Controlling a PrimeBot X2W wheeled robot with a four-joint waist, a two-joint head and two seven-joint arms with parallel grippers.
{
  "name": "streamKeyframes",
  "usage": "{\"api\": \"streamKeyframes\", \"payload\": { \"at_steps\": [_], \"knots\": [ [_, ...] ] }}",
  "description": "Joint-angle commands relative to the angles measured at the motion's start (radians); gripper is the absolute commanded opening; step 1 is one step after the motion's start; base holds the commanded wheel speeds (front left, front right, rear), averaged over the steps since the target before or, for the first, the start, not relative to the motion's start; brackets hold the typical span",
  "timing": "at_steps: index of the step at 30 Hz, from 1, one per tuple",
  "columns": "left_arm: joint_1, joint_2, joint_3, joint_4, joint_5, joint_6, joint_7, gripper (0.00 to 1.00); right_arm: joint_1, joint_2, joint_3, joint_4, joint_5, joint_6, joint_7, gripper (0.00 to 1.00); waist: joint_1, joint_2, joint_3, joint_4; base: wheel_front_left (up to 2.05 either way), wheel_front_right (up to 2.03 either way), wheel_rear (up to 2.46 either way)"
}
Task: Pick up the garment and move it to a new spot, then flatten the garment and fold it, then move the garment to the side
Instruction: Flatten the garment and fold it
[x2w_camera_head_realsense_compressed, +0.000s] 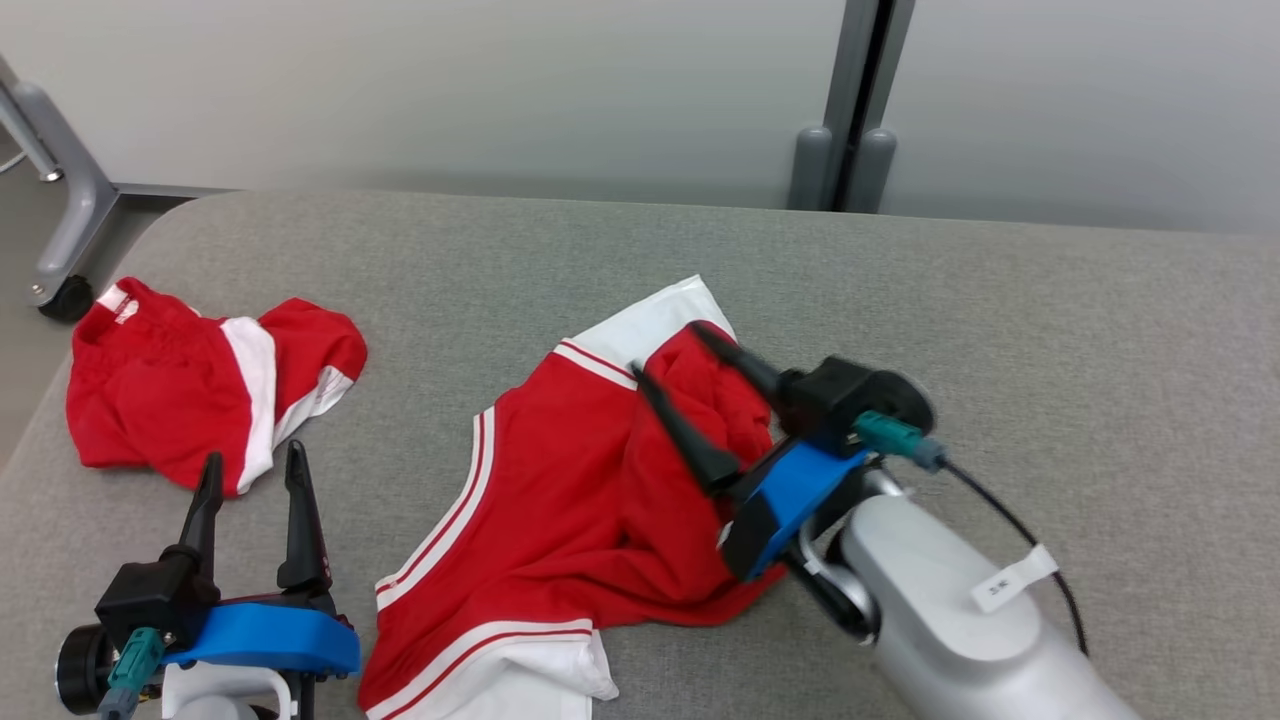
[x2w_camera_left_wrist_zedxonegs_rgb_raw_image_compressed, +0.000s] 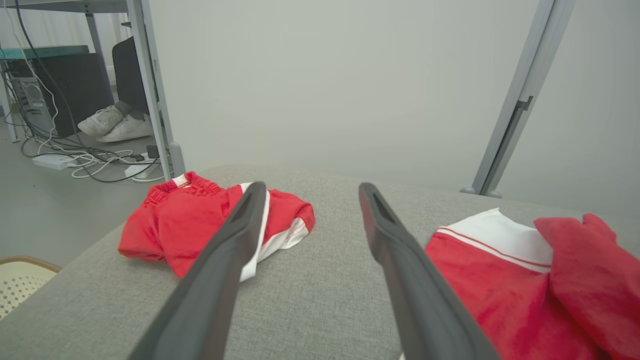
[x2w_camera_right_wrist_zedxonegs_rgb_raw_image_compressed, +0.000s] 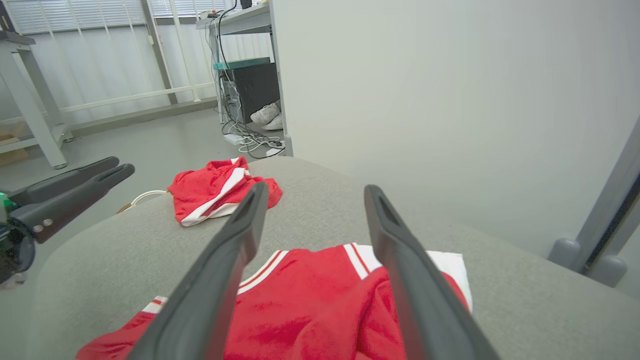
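Left end effector (x2w_camera_head_realsense_compressed: 253, 452) hangs near me, jaws wide, nothing held. I see right end effector (x2w_camera_head_realsense_compressed: 670, 350) spread wide just over the red garment (x2w_camera_head_realsense_compressed: 560, 470), crumpled mid surface (x2w_camera_head_realsense_compressed: 1000, 330), not gripping it. 2nd red bundle (x2w_camera_head_realsense_compressed: 170, 390) at far left.

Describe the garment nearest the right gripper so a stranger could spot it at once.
On the grey table, look near the middle, under the open right gripper. The red garment there lies spread wide with white striped edges, whereas the other red garment sits bunched by the left corner.
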Motion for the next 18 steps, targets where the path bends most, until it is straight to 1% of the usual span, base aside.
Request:
{"api": "streamKeyframes", "payload": {
  "at_steps": [1, 5, 9, 13, 18],
  "knots": [
    [0.010, 0.006, 0.003, -0.008, 0.006, -0.002, -0.003, 1.00, 0.027, -0.003, -0.065, 0.016, -0.050, 0.000, -0.003, 1.00, -0.0001, 0.0000, -0.004, -0.012, 0.00, 0.00, 0.00],
    [0.017, 0.006, 0.012, -0.017, 0.009, -0.002, -0.003, 1.00, 0.067, -0.022, -0.217, 0.035, -0.141, 0.000, -0.003, 1.00, -0.0001, 0.0000, -0.003, -0.027, 0.00, 0.00, 0.00],
    [0.023, 0.002, 0.010, -0.024, 0.011, -0.002, -0.003, 1.00, 0.113, -0.035, -0.300, 0.065, -0.198, 0.000, -0.003, 1.00, -0.0001, 0.0000, 0.001, -0.031, 0.00, 0.00, 0.00],
    [0.021, -0.001, 0.008, -0.028, 0.011, -0.002, -0.003, 1.00, 0.151, -0.032, -0.322, 0.100, -0.217, 0.000, 0.020, 1.00, -0.0001, 0.0000, 0.008, -0.031, 0.00, 0.00, 0.00],
    [0.012, -0.002, 0.003, -0.028, 0.007, -0.002, -0.003, 1.00, 0.178, -0.022, -0.299, 0.140, -0.209, 0.000, 0.056, 1.00, -0.0001, 0.0000, 0.019, -0.027, 0.00, 0.00, 0.00]
  ]
}}
